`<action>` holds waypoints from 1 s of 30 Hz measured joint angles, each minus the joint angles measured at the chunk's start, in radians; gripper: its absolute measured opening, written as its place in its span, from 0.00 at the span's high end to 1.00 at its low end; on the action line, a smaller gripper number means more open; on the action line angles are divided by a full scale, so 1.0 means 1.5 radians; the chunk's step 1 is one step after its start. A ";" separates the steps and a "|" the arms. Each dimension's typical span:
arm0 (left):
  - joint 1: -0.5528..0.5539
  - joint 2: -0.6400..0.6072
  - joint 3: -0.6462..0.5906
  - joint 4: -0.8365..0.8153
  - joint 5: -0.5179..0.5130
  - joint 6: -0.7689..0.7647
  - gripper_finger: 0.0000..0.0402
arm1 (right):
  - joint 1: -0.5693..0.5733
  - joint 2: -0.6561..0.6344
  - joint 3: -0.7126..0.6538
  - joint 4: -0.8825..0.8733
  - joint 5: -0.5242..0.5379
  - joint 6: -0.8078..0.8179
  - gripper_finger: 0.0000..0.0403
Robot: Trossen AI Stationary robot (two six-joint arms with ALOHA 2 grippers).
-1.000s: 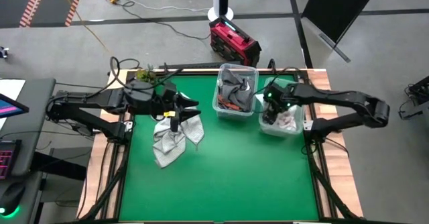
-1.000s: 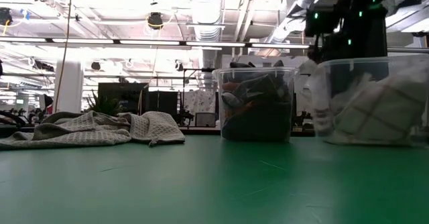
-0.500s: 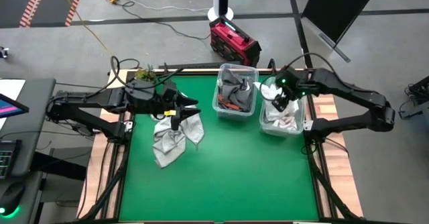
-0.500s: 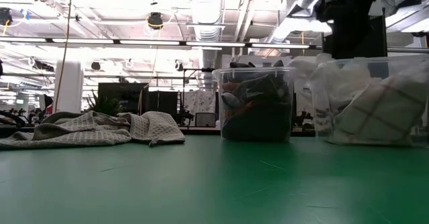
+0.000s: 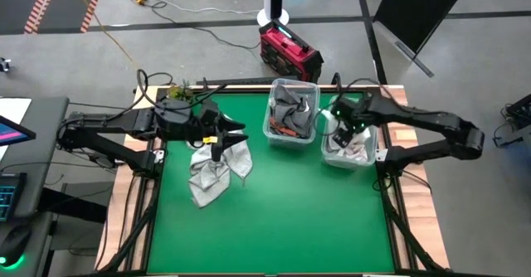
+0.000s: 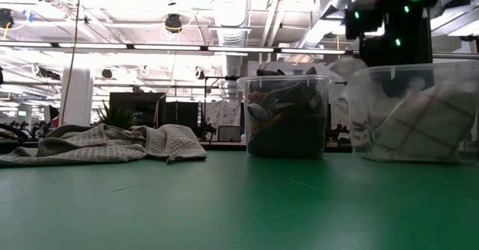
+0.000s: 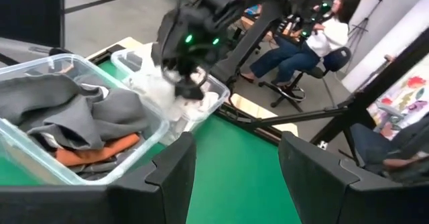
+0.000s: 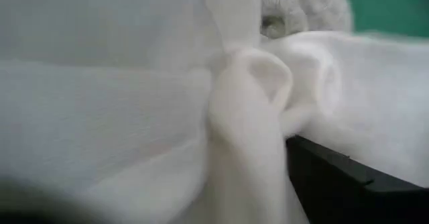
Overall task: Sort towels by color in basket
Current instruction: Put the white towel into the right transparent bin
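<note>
Towels: our right gripper [image 5: 347, 128] is part open at a white towel [image 7: 161, 83] in the right bin; our left gripper [image 5: 228, 140], fingers spread and empty, hovers over the light grey towel [image 5: 209, 174] beside open green table [image 5: 290, 219].

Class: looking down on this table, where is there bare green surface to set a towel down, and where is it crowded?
Free: the near half of the table, below the light grey towel and both bins. Crowded: the far edge, with the dark-towel bin and white-towel bin.
</note>
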 joint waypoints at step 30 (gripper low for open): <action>0.000 -0.004 0.001 0.000 0.001 0.006 0.50 | -0.002 0.015 0.139 -0.197 -0.039 0.041 0.29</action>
